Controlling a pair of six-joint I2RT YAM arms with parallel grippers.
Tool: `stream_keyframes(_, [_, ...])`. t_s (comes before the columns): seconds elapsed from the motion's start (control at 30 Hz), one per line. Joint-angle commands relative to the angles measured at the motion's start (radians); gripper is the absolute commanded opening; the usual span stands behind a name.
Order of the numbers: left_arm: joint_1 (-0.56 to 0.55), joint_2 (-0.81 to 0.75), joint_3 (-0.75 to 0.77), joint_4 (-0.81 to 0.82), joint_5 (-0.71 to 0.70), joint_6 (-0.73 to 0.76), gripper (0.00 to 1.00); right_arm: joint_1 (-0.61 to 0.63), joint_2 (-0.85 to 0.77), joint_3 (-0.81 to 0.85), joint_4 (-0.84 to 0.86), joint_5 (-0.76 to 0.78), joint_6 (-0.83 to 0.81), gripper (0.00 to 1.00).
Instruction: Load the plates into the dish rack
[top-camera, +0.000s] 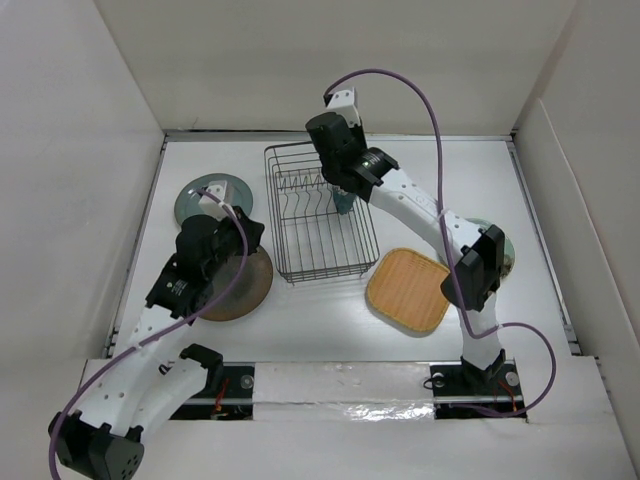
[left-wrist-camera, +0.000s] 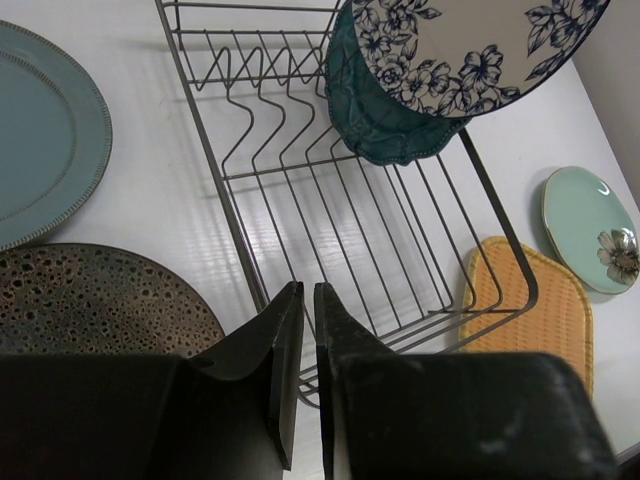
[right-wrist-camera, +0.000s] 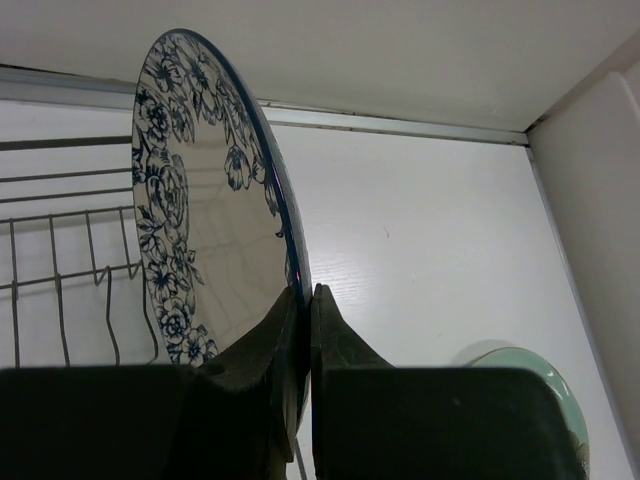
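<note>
The wire dish rack (top-camera: 318, 215) stands mid-table. A dark teal plate (left-wrist-camera: 385, 120) stands on edge in the rack's far right part. My right gripper (right-wrist-camera: 305, 292) is shut on the rim of the blue-and-white patterned plate (right-wrist-camera: 200, 200) and holds it upright above the rack, just beside the teal plate; it also shows in the left wrist view (left-wrist-camera: 470, 45). My left gripper (left-wrist-camera: 308, 290) is shut and empty, above the rack's near left edge. The brown plate (top-camera: 240, 285) lies below it. The grey-green plate (top-camera: 210, 198) and the tan rounded-square plate (top-camera: 408, 288) lie flat.
A pale green plate with a flower (left-wrist-camera: 590, 230) lies at the right, partly under my right arm (top-camera: 470, 260). White walls close in the table at the back and sides. The rack's upright prongs (left-wrist-camera: 270, 110) fill its far part.
</note>
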Motion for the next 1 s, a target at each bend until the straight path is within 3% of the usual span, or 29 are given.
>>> stream_keyframes(0.0, [-0.005, 0.012, 0.041, 0.017, 0.015, 0.004, 0.08, 0.021, -0.019, 0.083, 0.157, 0.098, -0.042, 0.0])
stream_keyframes(0.43, [-0.005, 0.141, 0.034, -0.012, 0.046, -0.003, 0.08, 0.048, 0.084, 0.029, 0.153, 0.084, -0.055, 0.0])
stream_keyframes(0.67, [-0.005, 0.264, 0.037, -0.028, 0.107, -0.009, 0.17, 0.067, 0.092, -0.031, 0.235, 0.05, -0.07, 0.0])
stream_keyframes(0.83, [-0.005, 0.307, 0.047, -0.017, 0.138, -0.015, 0.18, -0.002, 0.086, -0.043, 0.249, -0.081, -0.035, 0.0])
stream_keyframes(0.97, [-0.005, 0.31, 0.053, -0.009, 0.146, -0.019, 0.28, -0.037, 0.063, -0.068, 0.264, -0.195, 0.01, 0.0])
